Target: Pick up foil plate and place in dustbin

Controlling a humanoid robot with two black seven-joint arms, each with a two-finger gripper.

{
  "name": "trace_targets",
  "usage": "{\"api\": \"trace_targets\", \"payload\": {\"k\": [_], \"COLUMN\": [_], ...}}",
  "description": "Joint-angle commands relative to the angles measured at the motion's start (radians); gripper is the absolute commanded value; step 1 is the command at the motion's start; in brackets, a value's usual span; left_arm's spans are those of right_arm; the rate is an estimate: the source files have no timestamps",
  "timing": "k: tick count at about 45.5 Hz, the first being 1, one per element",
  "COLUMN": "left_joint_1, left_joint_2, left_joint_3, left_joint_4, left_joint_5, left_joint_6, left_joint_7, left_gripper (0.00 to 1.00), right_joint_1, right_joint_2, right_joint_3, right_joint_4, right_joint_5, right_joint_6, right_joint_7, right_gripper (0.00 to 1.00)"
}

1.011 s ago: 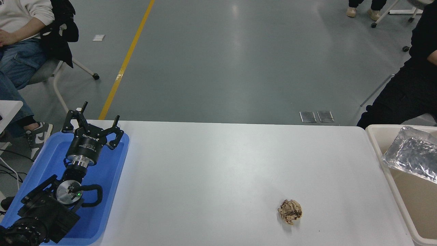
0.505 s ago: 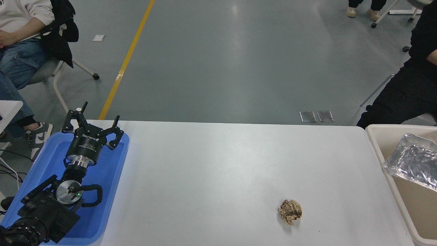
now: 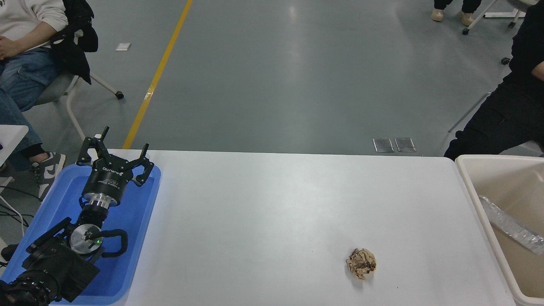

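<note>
Reaching forward over the blue tray [image 3: 140, 212], the left gripper [image 3: 114, 158] spreads its fingers wide, gripping nothing. Far to its right, the foil plate [image 3: 510, 225] lies tilted inside the dustbin [image 3: 476, 199].

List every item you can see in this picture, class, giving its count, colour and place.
Crinkled silver foil plate: one, shiny silver, inside the bin, only an edge showing.
Large beige plastic dustbin: one, cream, off the table's right end.
Crumpled brown paper ball: one, tan, on the table, near right.
Shallow blue plastic tray: one, blue, table's left end.
White table: one, white, centre.
Seated people: two, far left and far right.
Left gripper: one, black, open, parked over the tray.
</note>
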Motion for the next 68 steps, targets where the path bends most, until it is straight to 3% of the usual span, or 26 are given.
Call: {"api": "trace_targets", "payload": {"k": [1,9,28,42,61,68], "left_joint_1": [0.000,0.000,0.000,0.000,0.000,0.000], "left_joint_2": [0.000,0.000,0.000,0.000,0.000,0.000], "left_joint_3": [0.000,0.000,0.000,0.000,0.000,0.000], "left_joint_4": [-0.001,0.000,0.000,-0.001,0.000,0.000], "left_joint_5": [0.000,0.000,0.000,0.000,0.000,0.000], "left_joint_6": [0.000,0.000,0.000,0.000,0.000,0.000], "left_joint_7": [0.000,0.000,0.000,0.000,0.000,0.000], "left_gripper": [1.00,1.00,1.00,1.00,1.00,1.00], "right_joint_1": [0.179,0.392,0.995,1.424,1.668,1.708], "right_joint_2": [0.008,0.006,-0.020,-0.027,-0.038,-0.029], "right_joint_3": [-0.024,-0.112,-0.253,-0.402,-0.399,-0.370], "right_joint_4": [0.033,0.168,0.846,1.140,1.318,1.337], "right_joint_5": [-0.080,-0.221,-0.274,-0.310,-0.415,-0.415], "right_joint_6": [0.003,0.015,0.096,0.461,0.865,0.884], "right_joint_7": [0.000,0.000,-0.001,-0.001,-0.006,-0.006], "right_gripper": [1.00,1.00,1.00,1.00,1.00,1.00]}}
